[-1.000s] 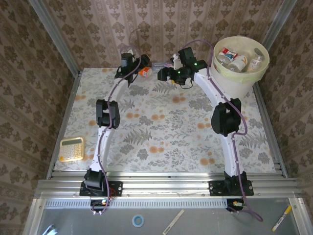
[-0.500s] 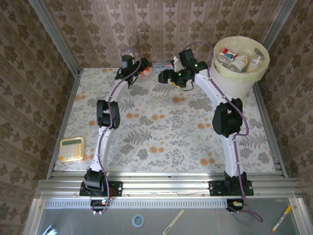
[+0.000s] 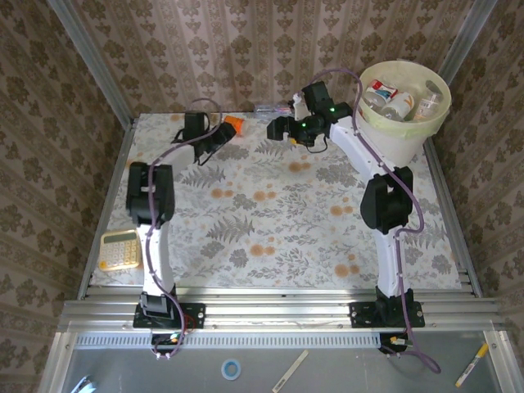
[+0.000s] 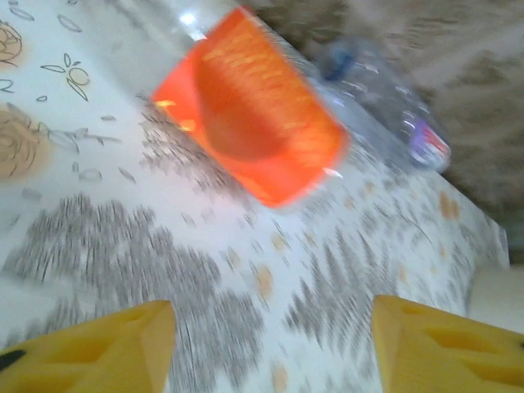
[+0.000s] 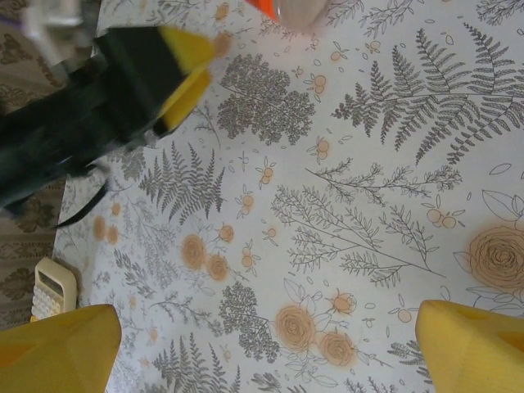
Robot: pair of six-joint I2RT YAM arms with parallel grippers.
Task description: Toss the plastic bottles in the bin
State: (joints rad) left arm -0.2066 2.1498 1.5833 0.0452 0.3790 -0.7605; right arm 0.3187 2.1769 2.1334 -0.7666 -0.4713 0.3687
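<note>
Back from the orange bottle (image 4: 250,131), left fingers (image 4: 98,348) have withdrawn, wide; right fingers (image 5: 57,348) wide.

Bottles (image 3: 399,104) in bin (image 3: 395,139) — far right

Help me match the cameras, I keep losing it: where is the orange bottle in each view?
Top external: the orange bottle lies near the far edge of the flowered tablecloth, left of centre.
Left wrist: upper middle, large and blurred, lying on its side.
Right wrist: a sliver at the top edge, middle of the picture.
Shared landmark: the flowered tablecloth under it, with its grey ferns and orange blooms.
</note>
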